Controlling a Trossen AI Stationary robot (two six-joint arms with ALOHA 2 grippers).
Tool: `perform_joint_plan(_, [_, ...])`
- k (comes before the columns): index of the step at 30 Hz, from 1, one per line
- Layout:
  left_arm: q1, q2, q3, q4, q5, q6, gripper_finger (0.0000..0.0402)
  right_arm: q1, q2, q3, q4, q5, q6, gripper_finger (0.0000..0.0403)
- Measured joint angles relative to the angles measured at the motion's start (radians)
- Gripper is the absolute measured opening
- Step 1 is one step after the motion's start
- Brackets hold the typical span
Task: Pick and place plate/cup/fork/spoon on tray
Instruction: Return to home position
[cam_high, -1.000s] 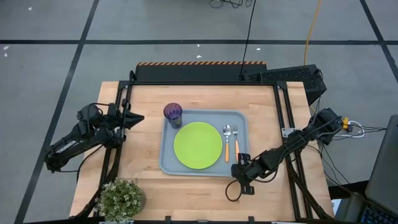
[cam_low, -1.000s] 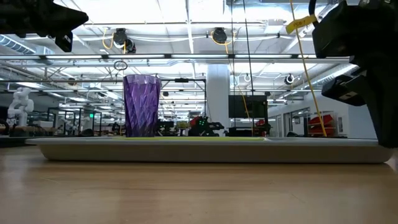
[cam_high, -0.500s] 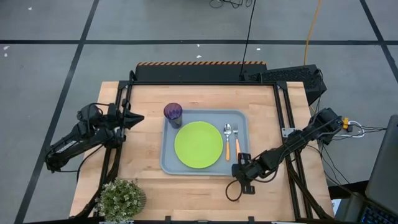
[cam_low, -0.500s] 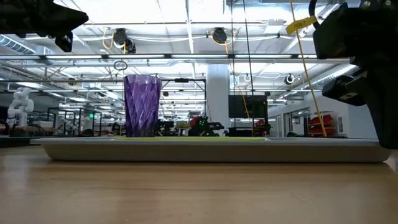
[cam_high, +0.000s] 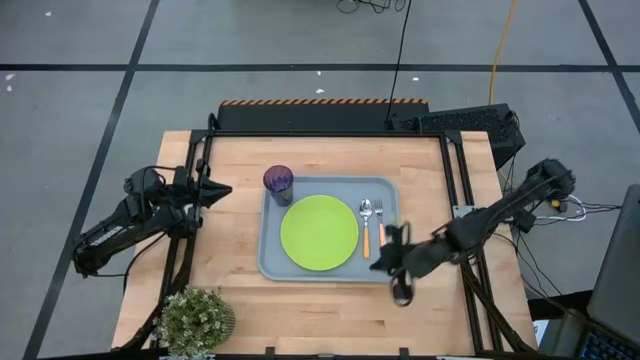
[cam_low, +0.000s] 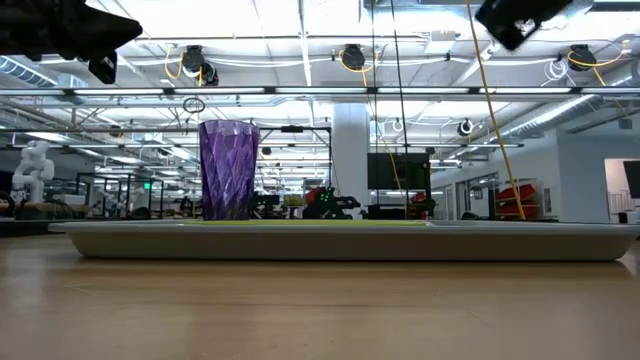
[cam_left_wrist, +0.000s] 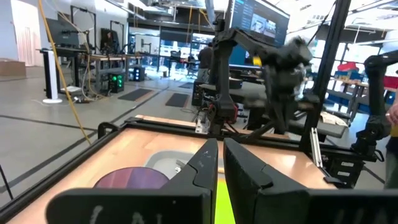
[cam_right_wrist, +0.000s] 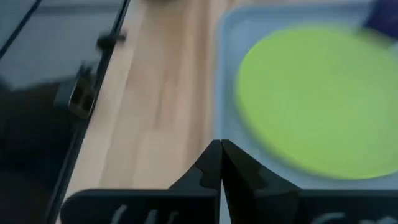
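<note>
Over at the left edge of the table (cam_high: 240, 300), the left gripper (cam_high: 214, 189) hangs with its fingers drawn together on nothing, pointing toward the tray (cam_high: 270, 262). On that tray, the cup (cam_high: 278, 181) stands upright in the far left corner and the plate (cam_high: 319, 232) lies flat in the middle. Just beside the plate come the spoon (cam_high: 365, 222) and then the fork (cam_high: 378, 214), side by side with heads toward the far rim. At the tray's near right corner the right gripper (cam_high: 382, 262) hovers raised, its fingers pressed tight and empty.
</note>
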Motion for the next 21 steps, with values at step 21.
perform_joint_plan(21, [-0.001, -0.001, -0.005, -0.077, 0.027, 0.147, 0.0031, -0.020, -0.509, -0.474, 0.090, 0.226, 0.062, 0.0000])
